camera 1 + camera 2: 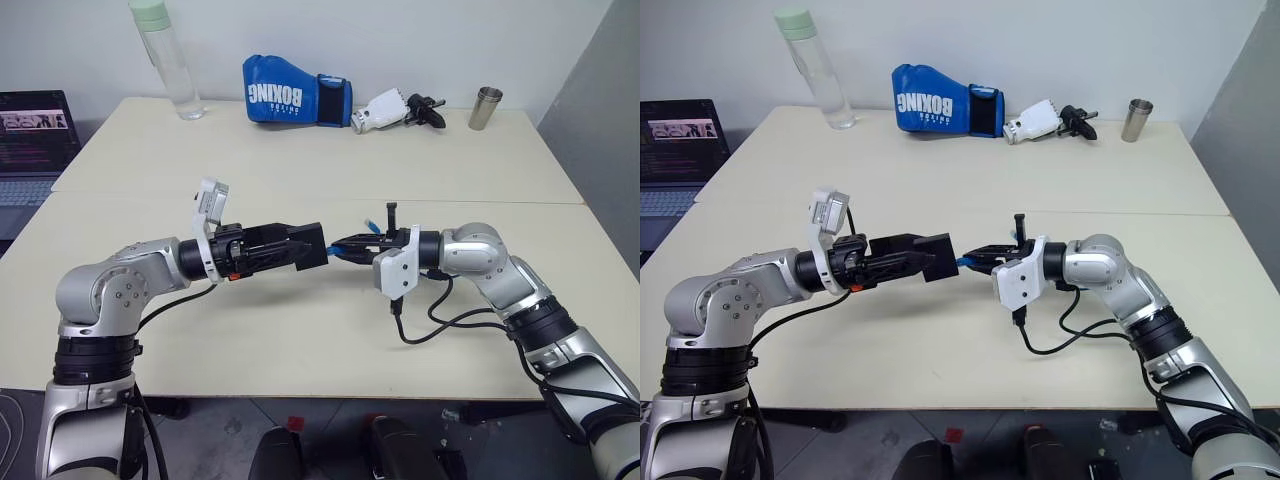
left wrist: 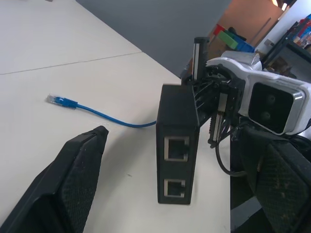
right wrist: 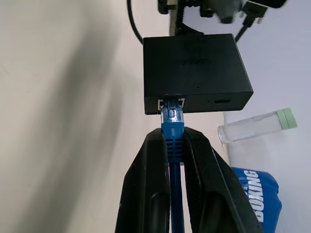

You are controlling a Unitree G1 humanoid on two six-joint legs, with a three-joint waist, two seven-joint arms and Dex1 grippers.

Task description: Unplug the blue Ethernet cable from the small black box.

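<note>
The small black box [image 1: 311, 246] hangs in the air over the table's middle, with two empty ports facing my left wrist. My left gripper [image 1: 292, 247] is open. Its fingers [image 2: 73, 179] stand wide on either side of the box [image 2: 177, 145], with gaps showing. The blue Ethernet cable [image 3: 172, 116] is plugged into the box's [image 3: 194, 68] far side. My right gripper [image 3: 172, 143] is shut on the cable just behind the plug. The rest of the cable [image 2: 104, 115] trails down to the table, where its free plug [image 2: 58, 101] lies.
Along the far edge of the cream table [image 1: 300, 350] stand a clear bottle [image 1: 170, 65], a blue boxing glove [image 1: 285, 95], a white-and-black tool [image 1: 395, 110] and a metal cup [image 1: 486, 108]. A laptop [image 1: 35, 140] sits off the table's left side.
</note>
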